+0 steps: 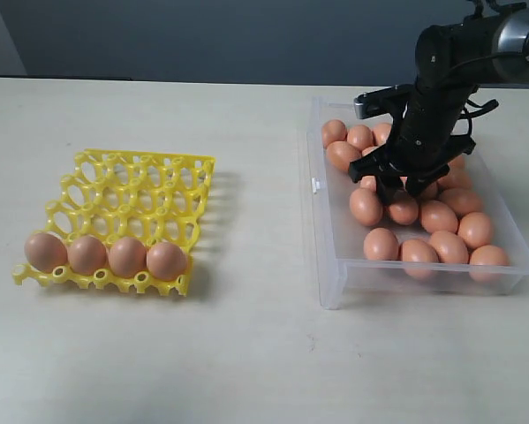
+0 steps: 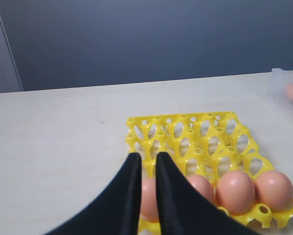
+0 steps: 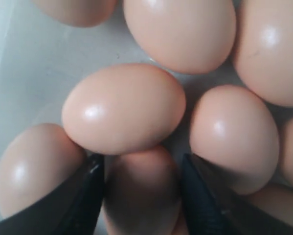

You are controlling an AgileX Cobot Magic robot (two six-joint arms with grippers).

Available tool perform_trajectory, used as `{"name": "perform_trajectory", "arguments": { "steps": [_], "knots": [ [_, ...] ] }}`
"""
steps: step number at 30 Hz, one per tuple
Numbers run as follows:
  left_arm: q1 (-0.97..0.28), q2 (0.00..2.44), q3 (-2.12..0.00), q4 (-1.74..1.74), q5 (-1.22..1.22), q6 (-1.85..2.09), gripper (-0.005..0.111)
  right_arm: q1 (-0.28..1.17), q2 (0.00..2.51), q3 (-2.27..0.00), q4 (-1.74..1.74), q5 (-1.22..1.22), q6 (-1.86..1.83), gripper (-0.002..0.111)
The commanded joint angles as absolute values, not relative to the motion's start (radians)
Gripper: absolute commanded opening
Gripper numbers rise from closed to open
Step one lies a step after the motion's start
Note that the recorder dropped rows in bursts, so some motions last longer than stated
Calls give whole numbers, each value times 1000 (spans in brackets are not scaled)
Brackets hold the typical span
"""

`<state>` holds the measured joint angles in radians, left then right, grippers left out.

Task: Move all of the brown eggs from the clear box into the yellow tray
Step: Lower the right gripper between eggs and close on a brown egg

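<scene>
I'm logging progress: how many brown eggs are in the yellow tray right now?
4. The brown eggs sit side by side in the row of the yellow tray nearest the exterior camera. Its other cups look empty, so none seems hidden.

The brown eggs [image 3: 124, 107] are gleaming, smooth and glossy. The clear box [image 1: 335, 252] is showing transparent plastic, the yellow tray [image 1: 127, 190] is shining as moulded plastic, and the tabletop [image 1: 246, 353] is looking matt.
</scene>
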<state>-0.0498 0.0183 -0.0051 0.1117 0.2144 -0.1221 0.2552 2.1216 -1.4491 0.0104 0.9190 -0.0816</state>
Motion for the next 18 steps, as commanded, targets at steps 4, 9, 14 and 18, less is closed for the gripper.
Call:
{"name": "perform_trajectory", "arguments": {
  "steps": [4,9,14,18],
  "knots": [
    [-52,24,0,114,208,-123,12,251,2180,-1431,9,1002,-75,45],
    [-52,24,0,114,208,-123,12,251,2180,-1431,11,1062,-75,45],
    [-52,24,0,114,208,-123,12,251,2180,-1431,11,1099,-75,45],
    [-52,24,0,114,208,-123,12,251,2180,-1431,11,1126,-73,45]
  ]
}}
